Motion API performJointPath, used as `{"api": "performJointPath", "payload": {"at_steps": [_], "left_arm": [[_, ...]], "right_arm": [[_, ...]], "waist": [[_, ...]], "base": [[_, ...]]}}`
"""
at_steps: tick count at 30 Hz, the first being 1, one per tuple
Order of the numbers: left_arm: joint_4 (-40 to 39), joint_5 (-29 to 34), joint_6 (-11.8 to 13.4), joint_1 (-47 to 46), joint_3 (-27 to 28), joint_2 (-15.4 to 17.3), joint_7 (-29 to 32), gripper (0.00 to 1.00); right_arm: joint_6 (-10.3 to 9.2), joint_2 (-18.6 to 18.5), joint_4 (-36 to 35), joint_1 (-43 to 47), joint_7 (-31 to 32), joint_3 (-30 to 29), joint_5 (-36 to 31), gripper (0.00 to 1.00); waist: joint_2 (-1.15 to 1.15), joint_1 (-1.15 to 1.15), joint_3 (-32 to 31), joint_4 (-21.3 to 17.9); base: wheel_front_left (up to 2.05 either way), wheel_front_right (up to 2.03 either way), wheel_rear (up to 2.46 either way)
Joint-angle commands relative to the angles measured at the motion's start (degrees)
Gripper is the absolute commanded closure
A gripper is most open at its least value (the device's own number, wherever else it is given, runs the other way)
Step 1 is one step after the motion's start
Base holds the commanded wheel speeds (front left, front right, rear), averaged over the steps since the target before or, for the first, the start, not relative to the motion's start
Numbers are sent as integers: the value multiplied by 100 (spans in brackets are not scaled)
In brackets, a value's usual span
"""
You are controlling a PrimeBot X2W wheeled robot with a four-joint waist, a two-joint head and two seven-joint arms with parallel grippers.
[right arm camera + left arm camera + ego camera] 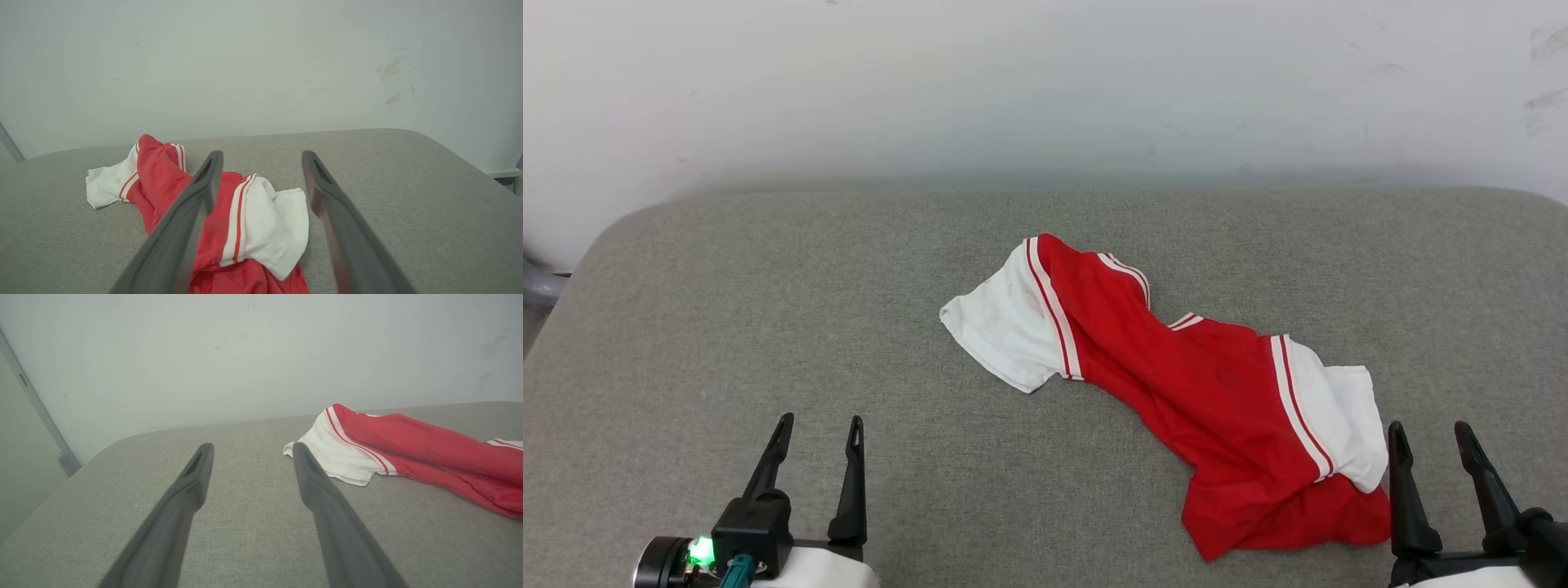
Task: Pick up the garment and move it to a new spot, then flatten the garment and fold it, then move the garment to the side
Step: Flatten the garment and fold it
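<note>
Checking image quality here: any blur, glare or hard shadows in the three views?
Head view: soft, even light, no glare; the garment is sharp, the grey surface fades hazily into the wall behind. Left wrist view: left claw soft and stretched near the bottom edge. Right wrist view: right claw likewise, garment crisp.

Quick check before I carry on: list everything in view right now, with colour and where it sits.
shirt: one, red with white striped sleeves, crumpled on the pad, right of centre.
pad: one, grey fabric, under the shirt.
wall: one, whitish, scuffed, behind the pad.
rail: one, grey, on the wall past the pad's left end.
left gripper: one, dark, open, over bare pad, lower left.
right gripper: one, dark, open, lower right, by the shirt's near end.
</note>
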Motion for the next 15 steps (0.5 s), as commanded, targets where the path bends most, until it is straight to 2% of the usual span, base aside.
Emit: {"api": "performJointPath", "payload": {"at_steps": [1, 15], "left_arm": [[16, 50, -45, 53, 55, -31, -15, 0], [48, 261, -254, 53, 277, -187, -15, 0]], "right_arm": [[-4, 4, 5, 7, -14, 10, 44, 0], [-4, 4, -19, -104, -14, -85, 13, 0]], "waist": [[0, 0, 4, 4], [0, 0, 17, 20]], "base": [[0, 0, 0], [0, 0, 0]]}}
